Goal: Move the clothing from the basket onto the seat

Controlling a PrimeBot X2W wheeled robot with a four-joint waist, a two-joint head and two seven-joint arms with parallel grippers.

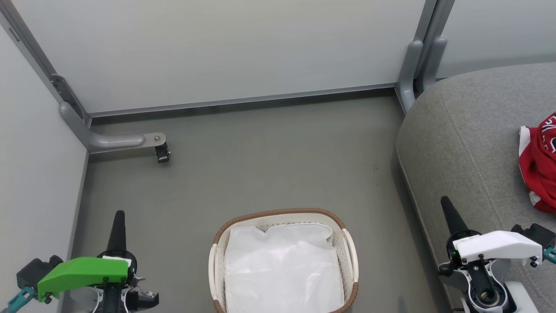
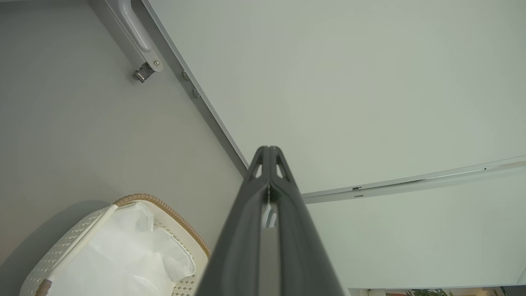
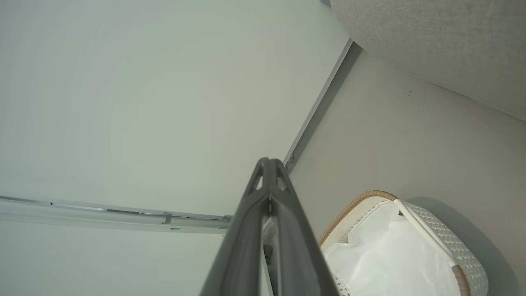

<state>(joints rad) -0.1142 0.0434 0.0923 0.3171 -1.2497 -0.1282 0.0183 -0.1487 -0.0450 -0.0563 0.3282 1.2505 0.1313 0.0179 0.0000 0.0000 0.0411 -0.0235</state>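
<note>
The white basket [image 1: 352,250] with its brown woven rim stands on the floor at the bottom centre, and only its white liner [image 1: 282,269] shows inside. Red clothing [image 1: 538,163] with white trim lies bunched on the grey seat [image 1: 460,139] at the right edge. My left gripper [image 1: 118,219] is shut at the lower left, well left of the basket, holding nothing. My right gripper [image 1: 446,205] is shut at the lower right over the seat's front edge, with nothing in it. The wrist views show each pair of fingers [image 2: 269,164] [image 3: 269,172] pressed together, with the basket [image 2: 61,250] [image 3: 460,246] below.
Pale partition walls close the space at the back and left. A grey metal foot with a castor [image 1: 161,152] juts onto the floor at the back left, and another grey post [image 1: 412,69] stands beside the seat's back corner. Bare grey floor lies between basket and wall.
</note>
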